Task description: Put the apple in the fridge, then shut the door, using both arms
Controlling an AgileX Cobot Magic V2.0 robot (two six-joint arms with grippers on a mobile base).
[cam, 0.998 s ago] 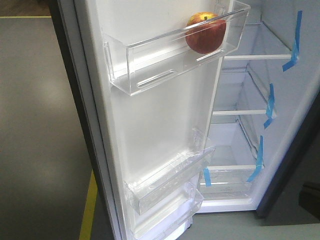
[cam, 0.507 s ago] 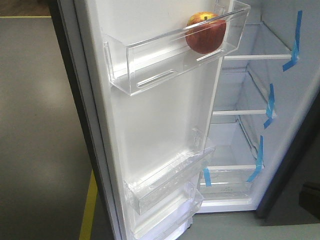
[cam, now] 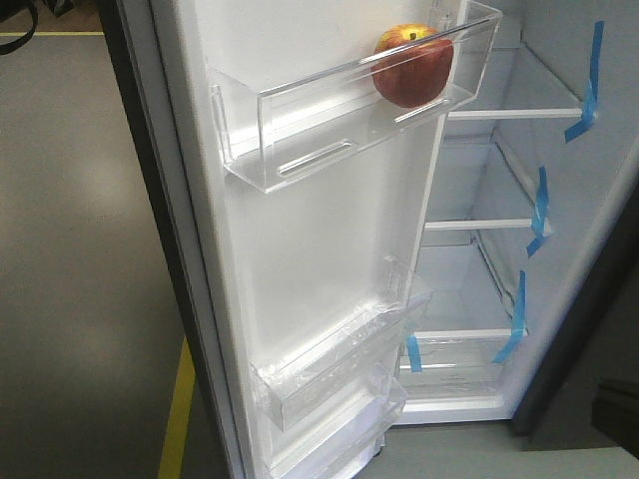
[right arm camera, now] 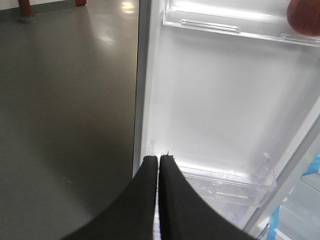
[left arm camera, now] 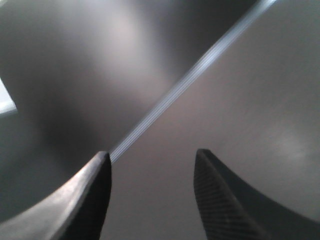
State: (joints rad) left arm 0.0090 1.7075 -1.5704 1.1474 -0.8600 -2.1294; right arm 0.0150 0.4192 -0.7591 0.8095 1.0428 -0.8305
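L fingers (left arm camera: 92, 200): apart, nothing between them. L gripper (left arm camera: 151, 156) faces a blurred dark grey surface w/ a pale diagonal stripe; I cannot tell which part that is. R fingers (right arm camera: 145, 200): pressed together, empty. R gripper (right arm camera: 159, 158) sits in front of the door (cam: 319, 239) inner face, near a lower bin (right arm camera: 225, 182).

Hazards (my judgement):
1. Door is wide open. If I shove it hard, the apple (cam: 411, 68) may roll along the top bin (cam: 300, 130) or hop the rim, since its crown stands above it.
2. R arm is on the inner side, so a swing could pinch it against the fridge (cam: 589, 200). Clear it first.
3. L contact pt. is unclear, so a slip is possible.

Apple: in the top bin, at the end nearest the shelves. It is glossy red w/ a yellow patch on top, round and smooth, so it will likely roll easily.
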